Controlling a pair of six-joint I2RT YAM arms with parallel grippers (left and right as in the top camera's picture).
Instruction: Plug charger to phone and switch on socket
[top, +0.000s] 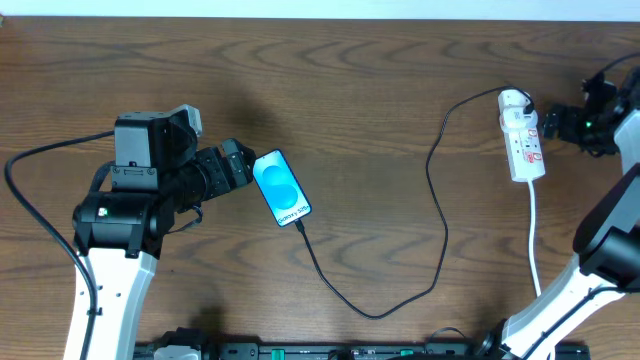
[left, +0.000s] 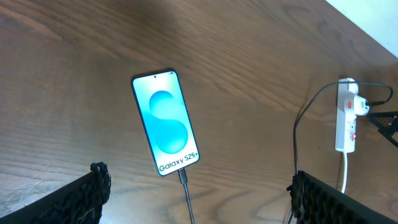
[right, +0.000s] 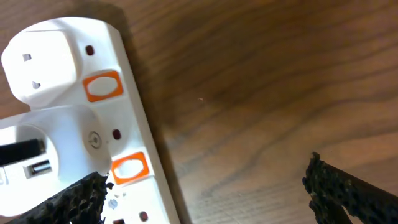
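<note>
The phone (top: 282, 188) lies flat on the wooden table with its blue-and-cyan screen lit. The charger's black plug tip sits in the phone's bottom port (left: 183, 176). The black charger cable (top: 375, 314) loops across the table to the white adapter (right: 37, 149) on the socket (top: 525, 140). My left gripper (top: 240, 165) is open and empty, just left of the phone; in the left wrist view (left: 199, 205) it hovers over the cable below the phone (left: 165, 122). My right gripper (top: 555, 122) is open just right of the socket. In the right wrist view (right: 205, 193) its left finger overlaps the socket (right: 140, 137) near an orange switch (right: 129, 168).
The socket's white cord (top: 535, 240) runs toward the front edge by the right arm's base. A rounded white plug (right: 43, 59) sits at the socket's far end, beside a second orange switch (right: 102, 86). The socket also shows in the left wrist view (left: 346, 118).
</note>
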